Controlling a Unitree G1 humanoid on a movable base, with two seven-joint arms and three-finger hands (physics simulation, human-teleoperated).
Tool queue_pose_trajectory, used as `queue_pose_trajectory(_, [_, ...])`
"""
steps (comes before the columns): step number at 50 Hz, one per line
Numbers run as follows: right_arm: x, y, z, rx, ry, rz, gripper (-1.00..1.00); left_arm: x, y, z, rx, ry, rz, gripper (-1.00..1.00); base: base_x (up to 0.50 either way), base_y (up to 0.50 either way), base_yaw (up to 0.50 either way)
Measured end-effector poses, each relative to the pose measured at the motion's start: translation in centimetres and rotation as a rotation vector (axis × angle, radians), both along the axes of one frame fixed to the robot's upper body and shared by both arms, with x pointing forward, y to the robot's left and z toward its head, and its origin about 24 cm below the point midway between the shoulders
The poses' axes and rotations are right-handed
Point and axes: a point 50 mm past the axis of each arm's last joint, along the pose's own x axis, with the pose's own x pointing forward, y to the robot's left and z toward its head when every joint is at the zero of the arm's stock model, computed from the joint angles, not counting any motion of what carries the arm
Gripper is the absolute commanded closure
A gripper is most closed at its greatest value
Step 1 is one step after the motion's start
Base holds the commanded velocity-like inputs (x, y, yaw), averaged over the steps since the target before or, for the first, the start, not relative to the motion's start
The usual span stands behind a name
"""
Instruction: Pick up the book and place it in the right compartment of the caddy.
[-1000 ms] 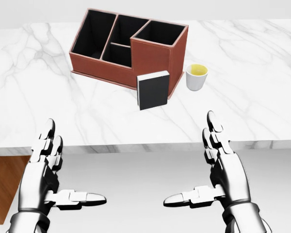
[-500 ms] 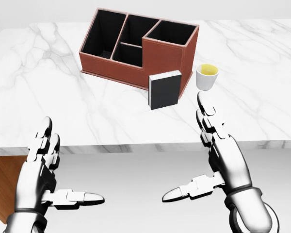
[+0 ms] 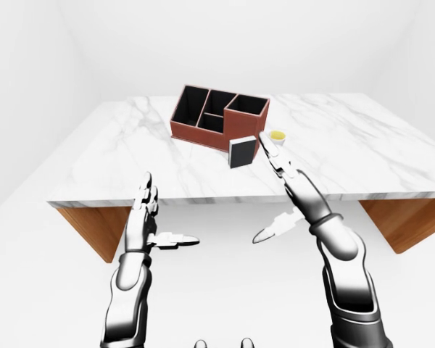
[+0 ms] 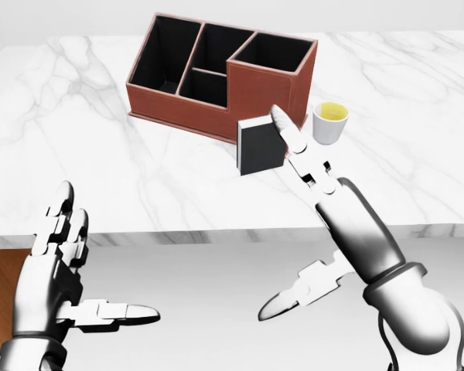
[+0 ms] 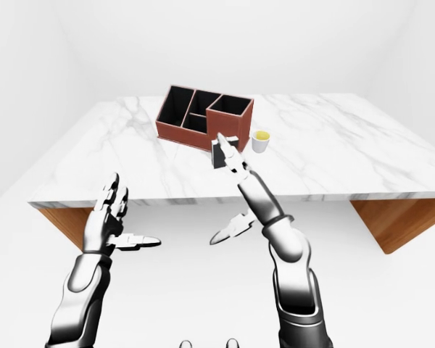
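Beside caddy (image 4: 259, 97) book (image 4: 260, 145) upright, cover toward camera, long axis vertical

I see bare marble table (image 4: 85, 154) left of the book (image 4: 259, 147), caddy (image 4: 216, 73) tight above it, cup (image 4: 330, 122) crowding its right.

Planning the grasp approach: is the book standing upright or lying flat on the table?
Upright. The book stands on its edge on the marble table, its dark cover facing the camera, just below the caddy in the head view.
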Motion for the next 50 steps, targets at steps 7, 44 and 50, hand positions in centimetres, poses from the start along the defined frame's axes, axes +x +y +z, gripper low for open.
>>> queue_pose_trajectory(7, [-0.2, 0.5, 1.2, -0.064, -0.048, 0.025, -1.00, -0.1, 0.1, 0.1, -0.004, 0.000, -0.001, -1.00, 0.15, 0.00, 0.00])
queue_pose_trajectory(44, [-0.9, 1.7, 4.0, -0.223, -0.164, 0.063, -1.00, -0.6, 0.1, 0.4, -0.005, -0.011, -0.012, -1.00, 0.24, 0.00, 0.00])
queue_pose_trajectory(50, [-0.9, 1.8, 4.2, -0.241, -0.168, 0.067, -1.00, -0.6, 0.2, 0.4, -0.005, -0.013, -0.011, -1.00, 0.25, 0.00, 0.00])
